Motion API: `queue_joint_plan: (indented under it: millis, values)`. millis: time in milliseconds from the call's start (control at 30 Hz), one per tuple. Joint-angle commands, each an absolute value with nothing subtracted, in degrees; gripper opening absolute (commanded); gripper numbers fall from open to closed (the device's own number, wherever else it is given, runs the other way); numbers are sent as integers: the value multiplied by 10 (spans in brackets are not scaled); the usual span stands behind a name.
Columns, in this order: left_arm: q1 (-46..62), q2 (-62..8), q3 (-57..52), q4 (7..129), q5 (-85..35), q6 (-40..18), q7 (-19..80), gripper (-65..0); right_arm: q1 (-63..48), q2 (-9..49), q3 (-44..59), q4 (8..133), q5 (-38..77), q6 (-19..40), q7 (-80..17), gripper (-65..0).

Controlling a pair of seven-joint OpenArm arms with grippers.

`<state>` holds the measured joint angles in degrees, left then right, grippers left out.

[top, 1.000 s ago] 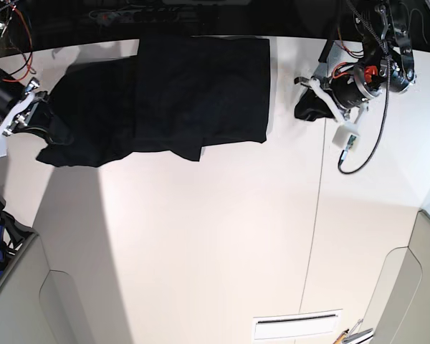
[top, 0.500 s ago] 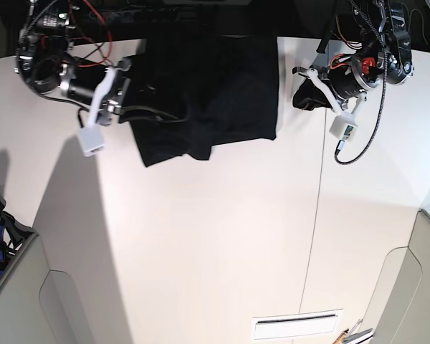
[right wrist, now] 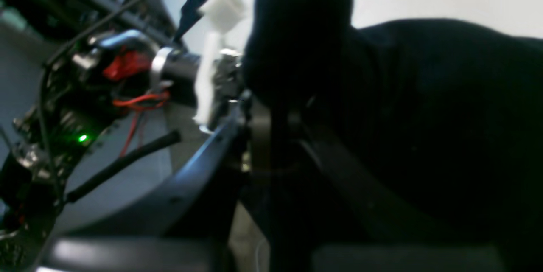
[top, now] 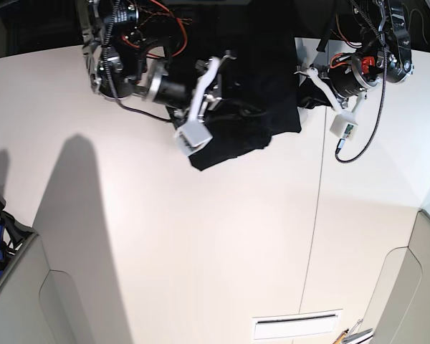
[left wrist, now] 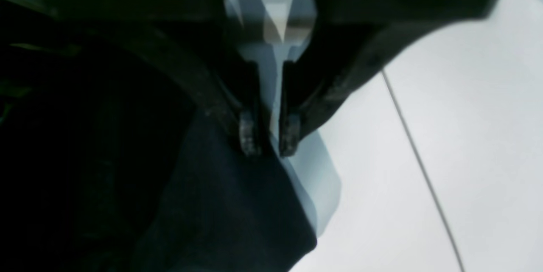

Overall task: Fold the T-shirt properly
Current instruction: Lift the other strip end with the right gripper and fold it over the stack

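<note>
Fold mid-way: my right gripper (top: 226, 100) clamped on large soft black T-shirt (top: 261, 79), carrying side across; my left gripper (left wrist: 269, 138) hovers empty by opposite edge; squaring left.

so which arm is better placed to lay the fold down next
Probably the right. Its tool is shut on the T-shirt, carrying a layer over the middle. The left tool only hovers part open at the cloth's edge by the table seam, holding nothing.

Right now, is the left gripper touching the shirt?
Not touching: the left wrist view shows the left gripper with its fingertips apart above the shirt edge.
</note>
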<state>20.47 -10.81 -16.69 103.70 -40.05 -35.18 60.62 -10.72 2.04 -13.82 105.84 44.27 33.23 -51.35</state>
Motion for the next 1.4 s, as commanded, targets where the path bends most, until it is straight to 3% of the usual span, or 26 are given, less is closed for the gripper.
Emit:
queue_joint_plan:
  millis: [0,400,667,967,1233,1267,1367]
  values:
    - [204,-113,-168,1045,-411,-354,598,-566,-98,19,-151,1065,448,337,-495,-650]
    - [204,-113,-168,1045,-411,-354,598,-566,-76,19,-208,1058,286,283,-431,-650]
    - [204,-113,-168,1045,-413,-353,598,-566,-76,15,-208,997,283,272,-393,-650]
    - [203,-112,-168,1045,-413,-353,598,-566,-46,-46,-208,887,285,272,-373,-650]
    - [204,-112,-168,1045,-413,-353,598,-566,-6,-48,-208,877,284,272,-374,-650]
    - [204,-112,-168,1045,-413,-353,598,-566,-4,-48,-208,877,285,272,-375,-645]
    - [204,-112,-168,1045,-413,-353,598,-566,-4,-48,-208,877,285,272,-378,-454]
